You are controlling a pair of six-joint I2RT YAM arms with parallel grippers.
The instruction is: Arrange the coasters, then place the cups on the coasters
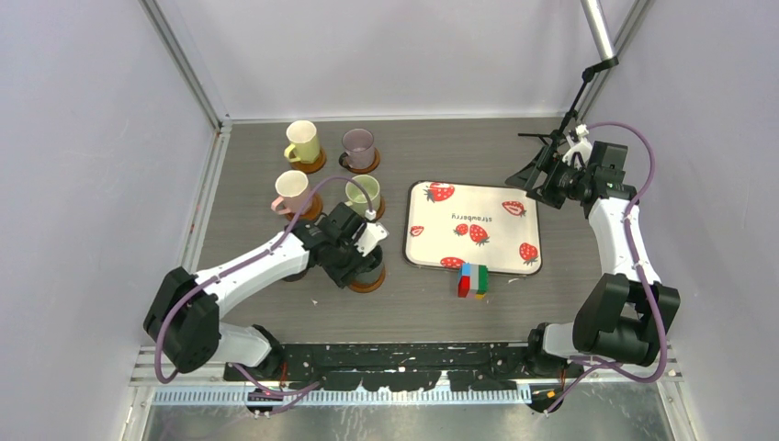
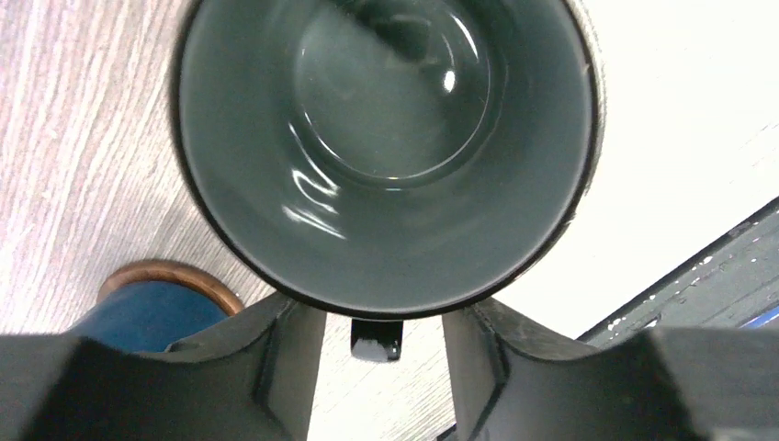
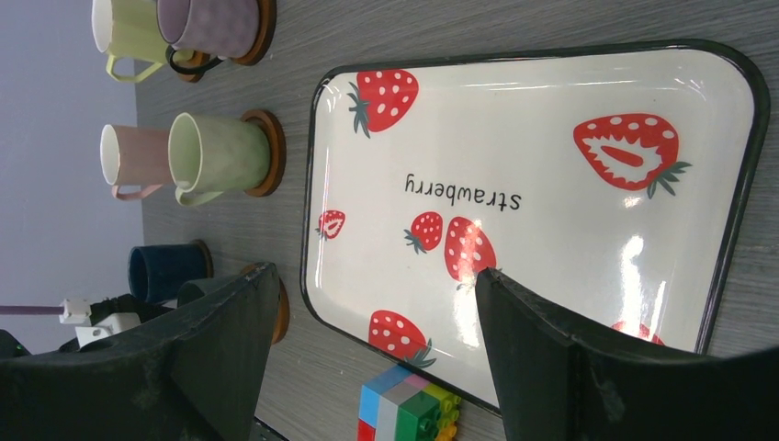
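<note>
Left gripper (image 2: 381,317) parted around handle of grey cup (image 2: 386,138), dark blue cup (image 2: 147,317) just beside, right gripper (image 3: 375,276) wide over strawberry tray (image 3: 551,138)

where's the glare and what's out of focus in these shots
Left wrist: bright glints inside the glossy grey cup, and the left fingers are dark and soft. Right wrist: a glare patch on the strawberry tray, and the right fingers are blurred silhouettes. Top external: even light, sharp, faint shadows.
</note>
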